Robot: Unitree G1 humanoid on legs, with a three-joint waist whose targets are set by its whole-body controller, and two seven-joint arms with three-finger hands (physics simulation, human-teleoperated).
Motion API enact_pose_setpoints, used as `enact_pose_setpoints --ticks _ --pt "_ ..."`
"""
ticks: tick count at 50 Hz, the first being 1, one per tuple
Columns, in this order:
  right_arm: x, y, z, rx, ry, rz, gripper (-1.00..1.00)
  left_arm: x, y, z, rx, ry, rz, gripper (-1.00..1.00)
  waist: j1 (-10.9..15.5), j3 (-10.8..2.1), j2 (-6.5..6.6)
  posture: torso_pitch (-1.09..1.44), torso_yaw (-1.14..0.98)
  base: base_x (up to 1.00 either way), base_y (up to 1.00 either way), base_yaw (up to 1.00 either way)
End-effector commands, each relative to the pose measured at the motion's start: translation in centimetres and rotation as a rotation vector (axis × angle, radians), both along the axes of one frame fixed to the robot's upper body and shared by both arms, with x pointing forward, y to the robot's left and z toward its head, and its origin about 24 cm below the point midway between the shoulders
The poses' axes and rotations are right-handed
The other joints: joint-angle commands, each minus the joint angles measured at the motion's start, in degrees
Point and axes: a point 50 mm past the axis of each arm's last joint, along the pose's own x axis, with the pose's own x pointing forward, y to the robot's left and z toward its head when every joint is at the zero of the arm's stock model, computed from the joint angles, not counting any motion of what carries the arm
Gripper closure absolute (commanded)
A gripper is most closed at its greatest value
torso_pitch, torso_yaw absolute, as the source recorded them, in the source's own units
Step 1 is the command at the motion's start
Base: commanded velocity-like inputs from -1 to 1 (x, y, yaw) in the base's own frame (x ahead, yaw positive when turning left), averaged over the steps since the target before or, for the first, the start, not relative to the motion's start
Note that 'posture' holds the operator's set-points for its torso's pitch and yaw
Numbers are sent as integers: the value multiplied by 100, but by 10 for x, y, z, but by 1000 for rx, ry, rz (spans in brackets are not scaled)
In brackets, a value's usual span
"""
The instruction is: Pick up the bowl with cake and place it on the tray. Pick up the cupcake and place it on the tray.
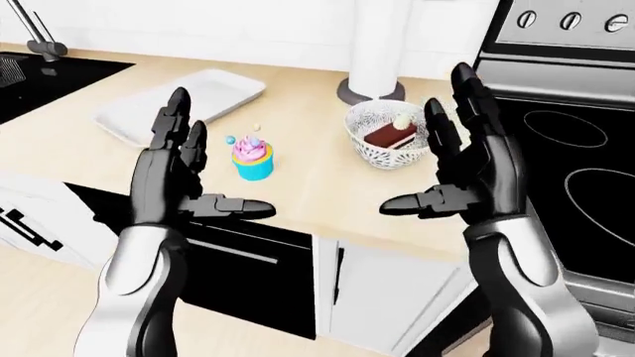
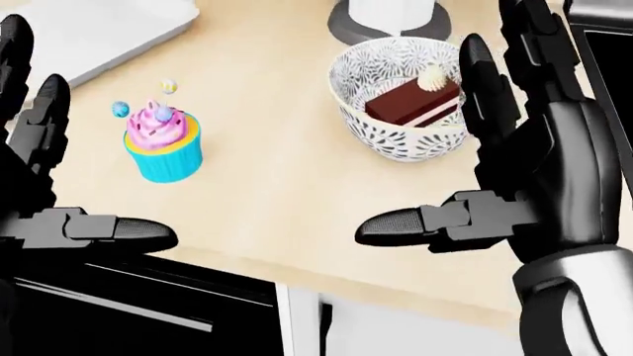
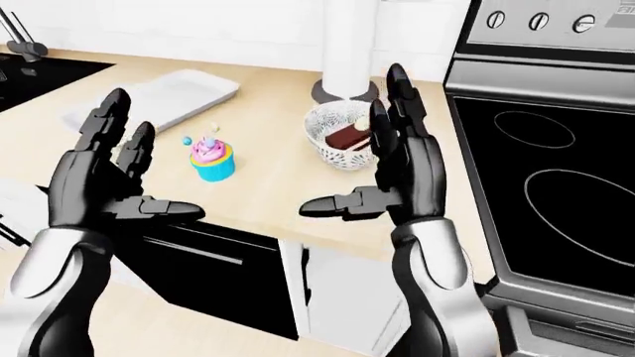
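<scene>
A light wood counter (image 1: 307, 175) was seen w/ a black stove (image 1: 571, 160) set at its right end in the left-eye view. On it were found a pale tray (image 1: 184, 100) top left, a cupcake (image 2: 163, 144) below it, a patterned bowl (image 2: 391, 100) w/ cake right of that & a paper-towel roll stand (image 1: 372, 89) just above the bowl.

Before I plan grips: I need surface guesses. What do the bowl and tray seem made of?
Bowl: looks like glazed ceramic, white with a dark printed pattern, thin rim. Tray: pale grey, matte, with rounded raised edges; plastic or coated metal, cannot tell.
</scene>
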Motion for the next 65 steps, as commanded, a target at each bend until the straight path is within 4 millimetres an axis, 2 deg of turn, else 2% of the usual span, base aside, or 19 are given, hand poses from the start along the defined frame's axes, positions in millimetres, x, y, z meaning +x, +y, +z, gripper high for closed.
enact_pose_setpoints --ticks 1,4,5,6,8,11,17,28,37,47,53,58,65 --pt "-7 5 15 10 -87 38 -100 -6 3 16 11 -92 19 -100 8 -44 -10 0 0 0 0 0" --pt "-8 5 17 7 -97 39 -100 -7 4 17 11 -95 22 -100 -45 28 112 0 0 0 0 0" --pt "-9 5 18 5 -100 39 -100 -7 6 16 10 -96 24 -100 -65 0 225 0 0 0 0 0" --pt "-9 4 19 5 -103 38 -100 -8 7 16 8 -97 27 -100 -75 -58 392 0 0 0 0 0" --pt "-10 4 21 4 -107 34 -100 -8 8 16 7 -97 30 -100 -71 -38 280 0 0 0 0 0" --pt "-12 2 24 -1 -117 28 -100 -8 9 15 6 -97 31 -100 -28 -121 200 0 0 0 0 0" --pt "-18 -2 29 -6 -136 13 -100 -11 9 16 6 -99 32 -100 48 -145 129 0 0 0 0 0" --pt "-17 -22 44 -199 -202 -170 -100 -11 8 12 5 -94 32 -100 69 -102 114 0 0 0 0 0" --pt "-12 -21 62 -409 -259 -292 -100 -9 7 11 4 -92 29 -100 56 -57 117 0 0 0 0 0" --pt "10 -12 56 -673 -209 -324 -100 -2 6 7 3 -85 28 -100 32 -65 151 0 0 0 0 0" --pt "18 -12 52 -764 -180 -341 -100 -2 6 10 -1 -89 28 -100 26 -76 182 0 0 0 0 0" --pt "22 -13 61 -848 -179 -386 -100 -3 6 11 -1 -93 28 -100 24 -87 188 0 0 0 0 0" --pt "31 -13 55 -938 -139 -391 -100 -4 7 9 -6 -92 29 -100 27 -100 193 0 0 0 0 0"
